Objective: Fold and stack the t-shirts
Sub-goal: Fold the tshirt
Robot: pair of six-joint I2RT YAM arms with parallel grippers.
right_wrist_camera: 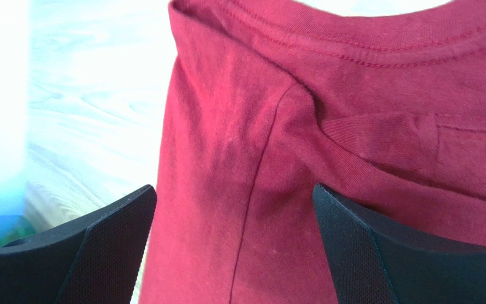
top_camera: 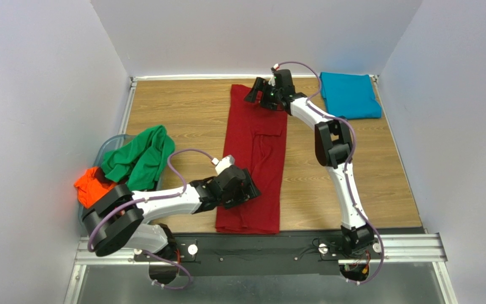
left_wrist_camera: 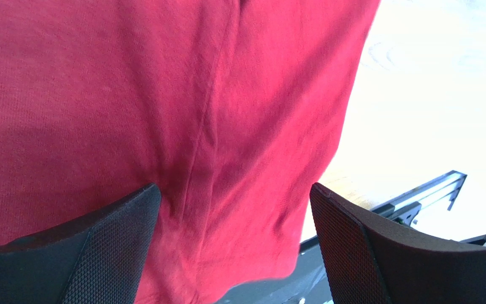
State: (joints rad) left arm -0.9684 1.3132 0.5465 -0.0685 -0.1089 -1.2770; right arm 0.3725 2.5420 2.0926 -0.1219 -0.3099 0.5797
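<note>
At the far left, the bright orange t-shirt (top_camera: 90, 185) lies crumpled at the table edge; the green t-shirt (top_camera: 139, 157) is heaped just beside it, draped over a clear bin (top_camera: 107, 144); the left gripper (top_camera: 252, 190) is positioned over the near left edge of the dark red t-shirt (top_camera: 261, 145), jaws spread wide and clamped on nothing; this shirt lies as a long narrow strip down the middle of the wooden table (top_camera: 182, 114), collar at the far end; the right gripper (top_camera: 256, 95) is positioned over the collar end, jaws likewise released, gripping nothing; the teal-blue t-shirt (top_camera: 350, 95) lies folded in the far right corner, well apart from the others.
</note>
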